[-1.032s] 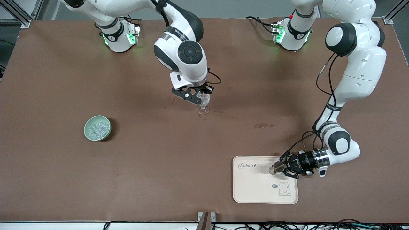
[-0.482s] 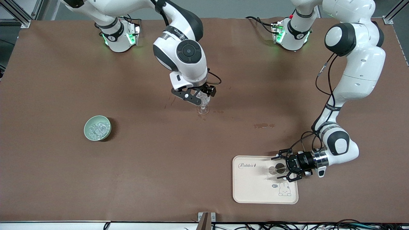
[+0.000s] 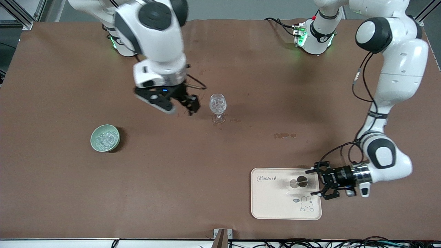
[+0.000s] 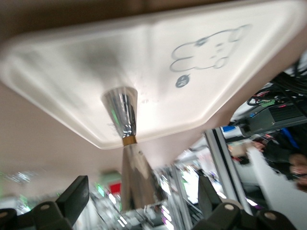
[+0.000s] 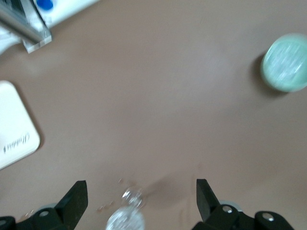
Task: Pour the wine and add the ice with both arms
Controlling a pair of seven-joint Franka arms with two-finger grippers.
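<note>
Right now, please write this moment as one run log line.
left gripper: open, beside metal pourer on tray | right gripper: open, well above and to one side of stemmed glass | ice: in bowl

Brown table [image 3: 220, 155], seen from above.

Stemmed glass [image 3: 217, 108]: clear, upright, mid-table, glittering contents.

Green bowl [image 3: 105, 138]: holds ice [image 3: 104, 138]; toward the right arm's end, nearer the camera than the glass.

Cream tray [image 3: 275, 203]: rabbit drawing, "Rabbit" lettering; toward the left arm's end, near the camera edge. Small shiny round-topped vessel [image 3: 298, 182] stands on it.

Right gripper [image 3: 179, 106]: fingers spread, empty, well above the glass and off to one side.

Left gripper [image 3: 318, 183]: fingers spread, empty, at the tray's edge, apart from the vessel.

Dark stains [image 3: 284, 135]: between glass and tray.
</note>
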